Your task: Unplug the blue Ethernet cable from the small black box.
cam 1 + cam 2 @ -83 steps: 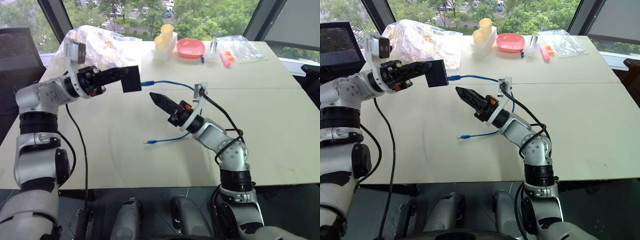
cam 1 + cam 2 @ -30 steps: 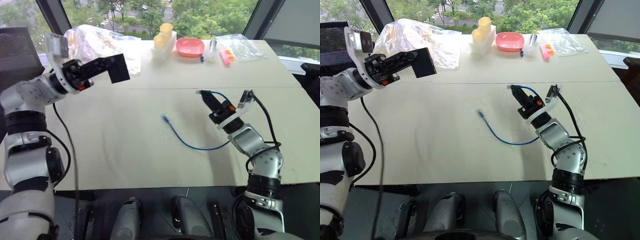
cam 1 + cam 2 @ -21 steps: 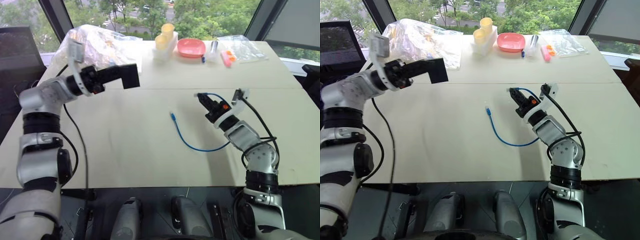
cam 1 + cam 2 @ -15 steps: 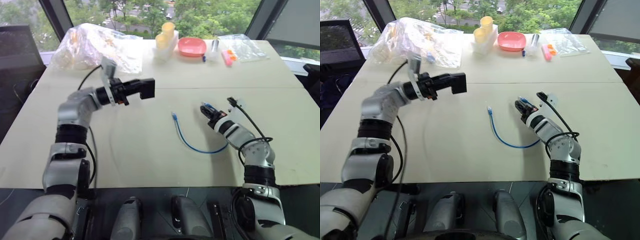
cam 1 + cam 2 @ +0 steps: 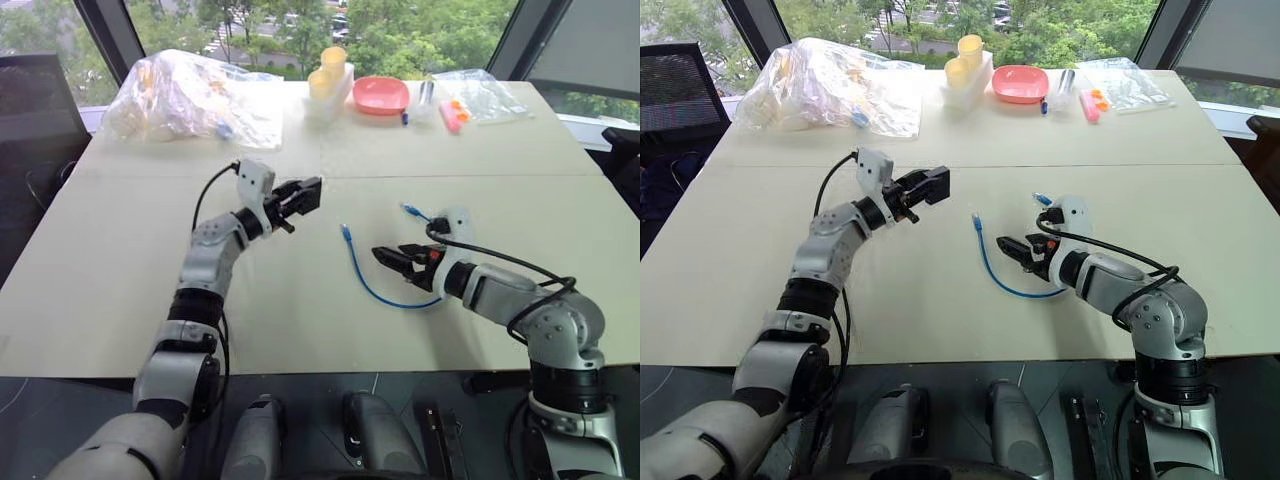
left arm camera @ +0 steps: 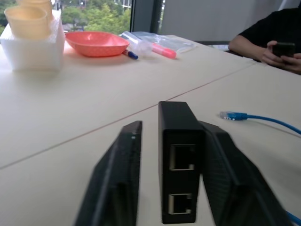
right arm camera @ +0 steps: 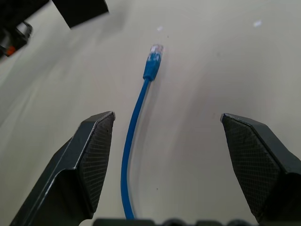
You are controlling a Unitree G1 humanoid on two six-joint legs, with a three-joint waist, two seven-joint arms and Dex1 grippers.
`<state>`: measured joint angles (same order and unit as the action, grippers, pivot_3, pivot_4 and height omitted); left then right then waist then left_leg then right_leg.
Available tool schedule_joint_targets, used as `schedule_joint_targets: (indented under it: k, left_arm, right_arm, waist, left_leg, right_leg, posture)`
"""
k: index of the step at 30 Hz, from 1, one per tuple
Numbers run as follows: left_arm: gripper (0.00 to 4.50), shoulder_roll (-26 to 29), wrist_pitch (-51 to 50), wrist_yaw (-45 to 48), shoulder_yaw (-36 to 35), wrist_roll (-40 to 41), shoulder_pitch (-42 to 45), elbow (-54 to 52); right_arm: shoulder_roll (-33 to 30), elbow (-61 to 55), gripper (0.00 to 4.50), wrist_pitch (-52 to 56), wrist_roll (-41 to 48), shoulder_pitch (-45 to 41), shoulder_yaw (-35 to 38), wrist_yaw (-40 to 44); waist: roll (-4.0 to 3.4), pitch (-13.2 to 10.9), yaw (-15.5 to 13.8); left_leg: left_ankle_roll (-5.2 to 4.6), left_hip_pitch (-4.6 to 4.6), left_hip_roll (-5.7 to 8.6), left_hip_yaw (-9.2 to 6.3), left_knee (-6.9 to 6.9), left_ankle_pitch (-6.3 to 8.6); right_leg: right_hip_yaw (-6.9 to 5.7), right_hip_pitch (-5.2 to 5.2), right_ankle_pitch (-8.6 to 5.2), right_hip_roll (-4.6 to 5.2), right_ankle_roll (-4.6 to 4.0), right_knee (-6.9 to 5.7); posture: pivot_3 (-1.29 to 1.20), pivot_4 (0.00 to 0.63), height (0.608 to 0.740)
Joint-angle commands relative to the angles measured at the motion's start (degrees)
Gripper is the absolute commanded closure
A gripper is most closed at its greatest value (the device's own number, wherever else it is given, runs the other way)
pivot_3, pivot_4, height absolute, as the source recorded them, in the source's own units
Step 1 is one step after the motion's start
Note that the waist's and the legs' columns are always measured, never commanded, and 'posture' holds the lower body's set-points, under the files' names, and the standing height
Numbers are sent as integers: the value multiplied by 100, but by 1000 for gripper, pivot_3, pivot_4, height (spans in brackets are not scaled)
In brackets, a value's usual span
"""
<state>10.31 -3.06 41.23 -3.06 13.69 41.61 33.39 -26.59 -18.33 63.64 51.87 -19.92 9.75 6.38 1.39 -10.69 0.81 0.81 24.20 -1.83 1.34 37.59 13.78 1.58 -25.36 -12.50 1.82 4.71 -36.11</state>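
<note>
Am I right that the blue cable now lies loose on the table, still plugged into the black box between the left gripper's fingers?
Not quite. The blue cable does lie loose on the table, but it is unplugged: the left wrist view shows both ports of the black box empty between the left gripper fingers, and the left eye view shows both plugs lying free.
</note>
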Motion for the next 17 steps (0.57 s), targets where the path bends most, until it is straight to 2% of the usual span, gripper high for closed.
schedule_joint_targets:
  k: [1, 3, 4, 8, 13, 17]
  left_arm:
    - [1039, -82, 256, -155, -8, -47, -38, -78]
    - [260, -27, 271, -148, 11, -93, -66, -134]
    - [26, 33, 222, -157, 45, -142, -100, -229]
    - [26, 344, -280, -242, -66, -12, -263, -982]
    - [26, 990, -1743, -253, -423, 696, -930, -2880]
    - [26, 1388, -2733, -317, -655, 1246, -1457, -3991]
  right_arm:
    - [-35, -143, 722, -210, -159, -63, 42, 185]
    - [-23, -128, 722, -269, -234, -68, 28, 278]
    - [-40, -128, 722, -317, -295, -53, 5, 349]
    - [-91, -201, 722, -474, -433, 53, 17, 611]
    - [-276, -407, 722, -753, -423, 329, 227, 1117]
    - [-514, -449, 722, -1186, -673, 594, 214, 1548]
  waist:
    - [0, 0, -4]
    - [0, 0, -4]
    - [0, 0, -3]
    - [0, 0, 10]
    - [0, 0, 15]
    - [-1, 0, 13]
  left_leg:
    - [0, 1, 0, 0, 1, 0]
    - [0, 4, 0, 0, 4, 0]
    - [0, 5, 0, 0, 5, 0]
    - [0, 4, -1, -2, 5, 0]
    - [0, 5, -6, -3, 4, 0]
    - [0, -1, -8, -3, 7, 0]
  right_leg:
    - [0, 0, 0, 0, 0, 0]
    - [0, 0, 0, 0, 0, 0]
    - [0, -1, 0, 0, 0, 0]
    - [0, -1, 0, -1, 1, -1]
    - [0, -1, 0, -2, 1, -1]
    - [0, 4, 0, -2, 0, -2]
  posture:
    - [0, 150, 740]
    - [0, 150, 740]
    - [0, 150, 740]
    - [0, 150, 740]
    - [0, 150, 740]
    - [0, 150, 740]
